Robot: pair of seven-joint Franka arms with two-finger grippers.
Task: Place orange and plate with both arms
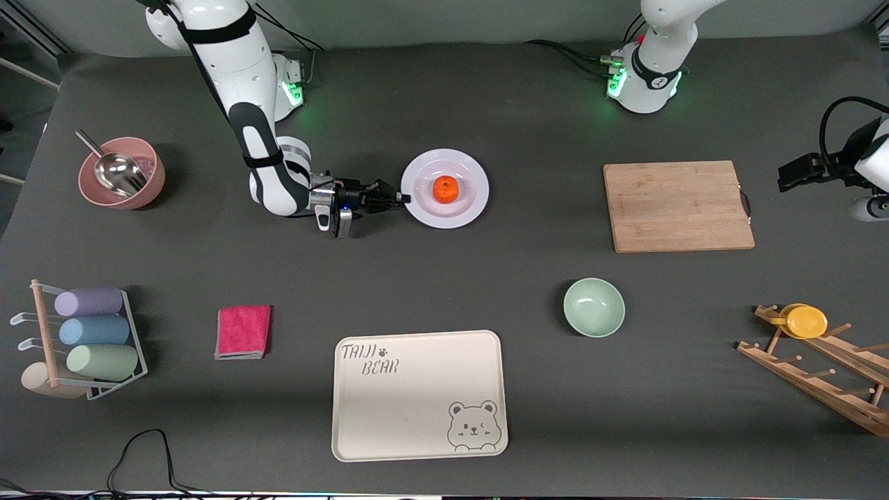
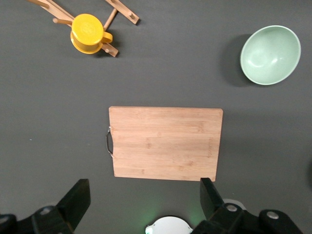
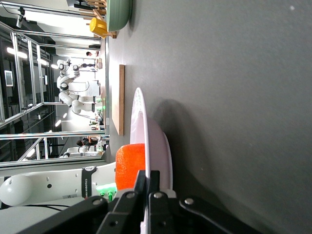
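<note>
The white plate [image 1: 445, 188] lies on the dark mat in the middle of the table, with the orange [image 1: 446, 189] at its centre. My right gripper [image 1: 403, 198] lies low and sideways at the plate's rim on the right arm's side, shut on that rim. In the right wrist view its fingers [image 3: 147, 187] pinch the plate's edge [image 3: 140, 126], with the orange [image 3: 130, 165] just past them. My left gripper [image 2: 146, 197] is open and empty, high over the table near the wooden cutting board [image 2: 165, 142].
The cutting board [image 1: 677, 206] lies toward the left arm's end. A mint-green bowl [image 1: 594, 307] and a cream bear tray [image 1: 419, 394] lie nearer the camera. A wooden rack with a yellow cup [image 1: 806, 321], a pink cloth [image 1: 243, 331], a pink bowl with scoop [image 1: 122, 172] and a rack of cups [image 1: 90, 333] stand around.
</note>
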